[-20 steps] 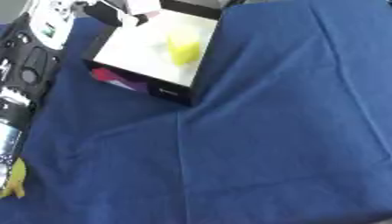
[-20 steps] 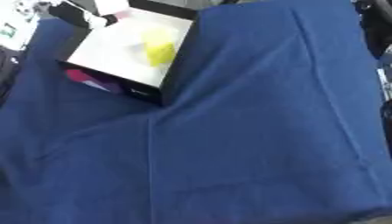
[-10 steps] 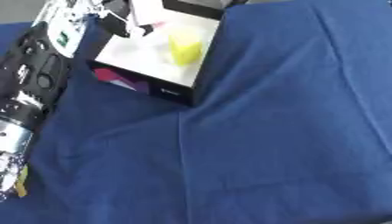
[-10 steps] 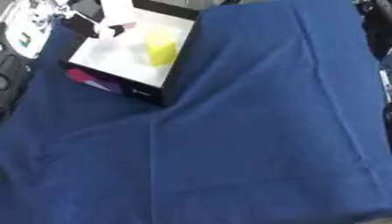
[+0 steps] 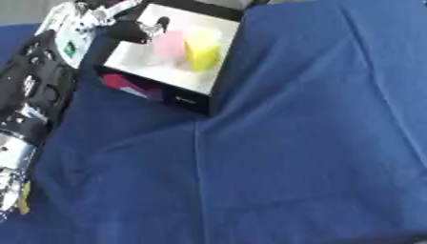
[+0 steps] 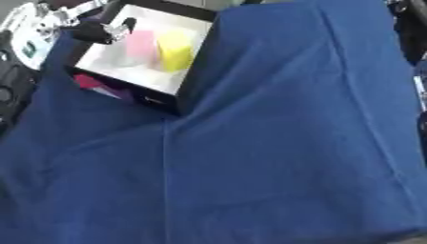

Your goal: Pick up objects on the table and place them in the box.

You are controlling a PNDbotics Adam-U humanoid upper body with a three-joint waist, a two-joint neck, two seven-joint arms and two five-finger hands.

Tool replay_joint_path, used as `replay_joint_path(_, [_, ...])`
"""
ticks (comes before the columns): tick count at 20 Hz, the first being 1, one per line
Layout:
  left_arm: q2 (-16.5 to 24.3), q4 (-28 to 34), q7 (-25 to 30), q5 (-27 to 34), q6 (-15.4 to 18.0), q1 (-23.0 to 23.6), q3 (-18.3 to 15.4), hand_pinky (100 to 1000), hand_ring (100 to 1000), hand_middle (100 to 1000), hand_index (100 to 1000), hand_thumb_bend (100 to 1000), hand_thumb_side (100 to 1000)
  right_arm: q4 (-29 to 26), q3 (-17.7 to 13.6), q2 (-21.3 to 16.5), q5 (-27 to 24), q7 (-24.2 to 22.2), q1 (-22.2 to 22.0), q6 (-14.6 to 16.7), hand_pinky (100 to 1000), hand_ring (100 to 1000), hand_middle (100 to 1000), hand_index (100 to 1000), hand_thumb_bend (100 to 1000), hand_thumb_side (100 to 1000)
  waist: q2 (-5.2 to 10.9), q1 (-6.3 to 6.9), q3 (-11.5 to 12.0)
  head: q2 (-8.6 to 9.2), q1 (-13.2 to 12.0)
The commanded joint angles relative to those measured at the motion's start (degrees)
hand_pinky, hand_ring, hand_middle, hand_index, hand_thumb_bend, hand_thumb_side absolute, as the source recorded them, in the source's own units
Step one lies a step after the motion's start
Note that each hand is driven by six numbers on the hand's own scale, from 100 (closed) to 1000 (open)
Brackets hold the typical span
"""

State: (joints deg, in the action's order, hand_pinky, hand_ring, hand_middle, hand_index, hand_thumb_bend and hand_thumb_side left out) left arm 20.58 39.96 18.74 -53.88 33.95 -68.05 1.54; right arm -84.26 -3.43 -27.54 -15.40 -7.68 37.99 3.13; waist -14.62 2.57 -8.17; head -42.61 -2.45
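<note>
A black box with a white inside stands at the far left of the blue cloth. In it a pink object stands upright beside a yellow block. My left arm runs up the left edge, and my left hand hovers over the box's left rim, right beside the pink object's top. Whether the hand touches the object is unclear. A small yellow thing peeks out beside my left forearm at the lower left. My right hand shows partly at the upper right edge of the right eye view.
The blue cloth covers the whole table, with a crease running down from the box's front corner. The box's front wall carries a pink and purple print. The dark shape of my right hand sits at the upper right edge.
My left arm has moved down a little at the box. The pink object now stands inside it beside the yellow block.
</note>
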Motion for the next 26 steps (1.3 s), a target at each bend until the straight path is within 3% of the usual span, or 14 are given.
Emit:
replay_joint_path(1, [1.2,1.3,0.1,1.5,-0.4,-0.9,-0.9,1000,1000,1000,1000,100,848,-1.3,-0.3,-1.1,-0.1,0.0,1.0,0.0,1000,1000,1000,901,100,470,0.54,-0.31,0.0,-0.02,-0.2])
replay_joint_path(2, [1.3,1.8,-0.2,2.6,-0.9,-0.9,-1.1,1000,979,1000,986,100,818,-1.3,-0.3,-1.1,-0.1,0.0,0.9,0.0,1000,1000,1000,901,100,470,0.62,-0.33,0.0,-0.1,-0.2])
replay_joint_path(5, [2.0,4.4,-3.3,8.2,-3.5,-0.9,-2.1,891,851,875,906,100,680,-1.3,-0.4,-1.3,-0.1,0.2,0.7,0.0,1000,1000,1000,901,100,470,0.96,-0.37,0.3,-0.6,0.0])
replay_joint_path(8, [3.4,7.6,-5.0,15.7,-5.7,-0.9,-2.1,888,839,859,885,100,648,-1.3,-0.5,-1.7,-0.3,0.4,0.3,0.1,1000,1000,1000,900,100,470,1.48,-0.35,0.8,-1.23,0.4])
replay_joint_path(15, [11.5,17.7,-1.2,34.4,-8.5,-0.4,-0.5,893,836,862,882,100,606,-1.2,-1.2,-3.3,-0.6,1.5,-1.0,0.4,1000,1000,1000,899,100,470,2.93,-0.26,2.8,-1.51,1.8])
replay_joint_path(20, [19.9,28.0,0.3,49.0,-10.7,4.9,1.6,897,840,868,883,100,609,-0.9,-1.6,-3.9,-0.7,2.2,-1.9,0.6,1000,1000,1000,899,100,470,3.93,-0.58,4.4,-1.51,4.2])
replay_joint_path(26, [28.4,37.5,-3.8,58.1,-14.8,12.8,2.1,893,832,863,884,100,586,-0.7,-2.0,-4.4,-1.1,2.8,-2.7,1.0,1000,1000,1000,898,100,470,4.99,-1.15,5.9,-1.51,5.5])
